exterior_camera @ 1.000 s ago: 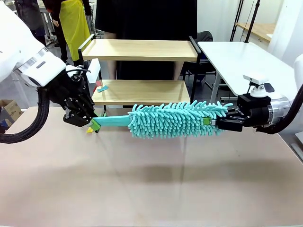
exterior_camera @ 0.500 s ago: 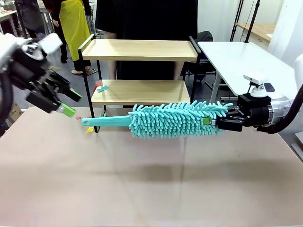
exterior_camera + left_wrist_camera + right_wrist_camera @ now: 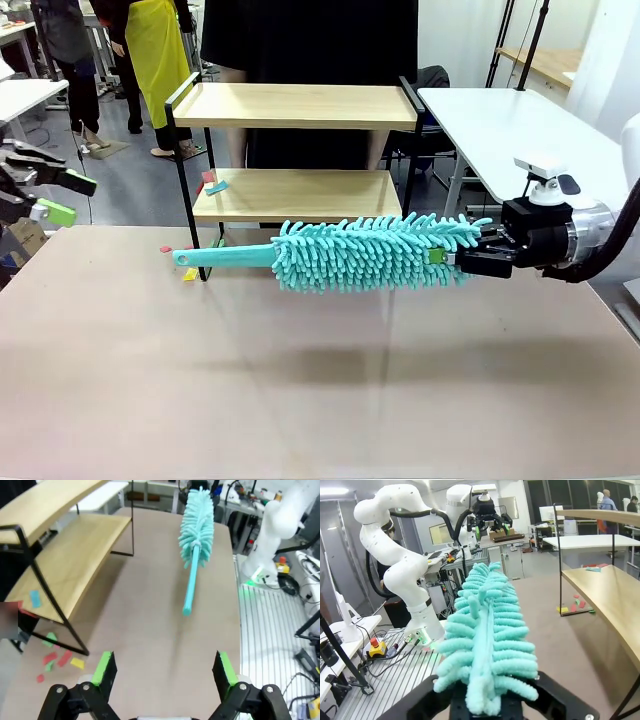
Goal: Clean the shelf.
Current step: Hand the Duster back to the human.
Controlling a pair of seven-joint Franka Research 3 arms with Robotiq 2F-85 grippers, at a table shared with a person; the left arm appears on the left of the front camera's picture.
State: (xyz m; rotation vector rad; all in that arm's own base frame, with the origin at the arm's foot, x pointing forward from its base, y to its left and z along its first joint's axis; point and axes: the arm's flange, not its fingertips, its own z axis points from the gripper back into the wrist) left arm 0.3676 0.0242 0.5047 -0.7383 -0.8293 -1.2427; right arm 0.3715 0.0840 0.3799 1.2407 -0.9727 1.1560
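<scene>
The shelf [image 3: 300, 105] stands at the table's far edge, with two light wooden boards in a black frame. Small red and teal scraps [image 3: 212, 184] lie on its lower board [image 3: 75, 560]. My right gripper [image 3: 447, 259] is shut on the fluffy end of a teal duster [image 3: 370, 253], held level above the table in front of the shelf, its handle [image 3: 225, 257] pointing left. The duster head [image 3: 487, 625] runs away from the right wrist camera. My left gripper [image 3: 45, 195] hangs open at the far left, apart from the handle [image 3: 190, 587]; its green pads [image 3: 105, 667] hold nothing.
More coloured scraps [image 3: 187, 272] lie on the brown table [image 3: 300, 380] by the shelf's left front leg, seen too as scraps [image 3: 55, 655] in the left wrist view. A person in black [image 3: 310, 40] stands behind the shelf. A white table [image 3: 510, 120] stands at the right.
My left gripper has let go of the duster handle and pulled away to the far left. The duster stays level in the right gripper, which has not moved.
</scene>
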